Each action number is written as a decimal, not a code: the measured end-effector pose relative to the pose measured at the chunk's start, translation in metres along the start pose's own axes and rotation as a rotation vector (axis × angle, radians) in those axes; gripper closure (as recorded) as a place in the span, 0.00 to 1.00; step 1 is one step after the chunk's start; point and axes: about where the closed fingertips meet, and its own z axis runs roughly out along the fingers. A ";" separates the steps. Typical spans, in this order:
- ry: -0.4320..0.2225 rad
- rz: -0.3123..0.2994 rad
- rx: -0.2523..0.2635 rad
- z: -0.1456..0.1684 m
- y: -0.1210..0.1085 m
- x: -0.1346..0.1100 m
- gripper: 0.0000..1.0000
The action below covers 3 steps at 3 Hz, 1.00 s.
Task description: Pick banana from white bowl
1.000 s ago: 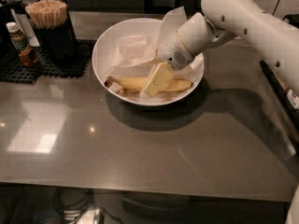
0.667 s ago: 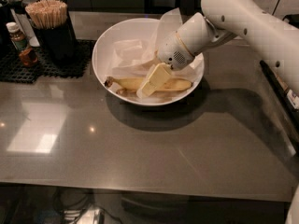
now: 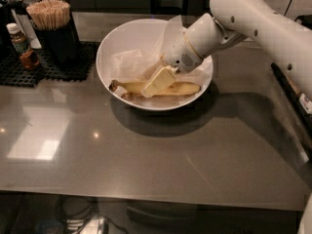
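Observation:
The white bowl [image 3: 108, 47] stands at the back middle of the grey counter, lined with crumpled white paper [image 3: 130, 62]. The yellow banana [image 3: 181, 88] lies across the bowl's near side, its dark frayed stem end [image 3: 113, 85] pointing left. My gripper [image 3: 157, 81], cream-coloured on a white arm that comes in from the upper right, is down inside the bowl right over the banana's middle. It hides that part of the banana.
A black holder full of wooden sticks [image 3: 50, 14] and a small brown sauce bottle [image 3: 21, 45] stand on a black mat [image 3: 53, 67] left of the bowl. A dark strip [image 3: 291, 95] runs along the counter's right side. The counter's front edge [image 3: 146, 199] is near.
The gripper has shifted a little to the left along the banana and stays low in the bowl. The banana and the bowl have not visibly moved.

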 end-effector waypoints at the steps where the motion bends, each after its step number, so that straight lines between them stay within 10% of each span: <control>1: 0.000 0.000 0.000 0.000 0.000 0.000 0.25; 2: 0.000 0.000 0.000 0.000 0.000 0.000 0.15; 3: -0.014 -0.013 0.003 -0.004 0.004 -0.004 0.33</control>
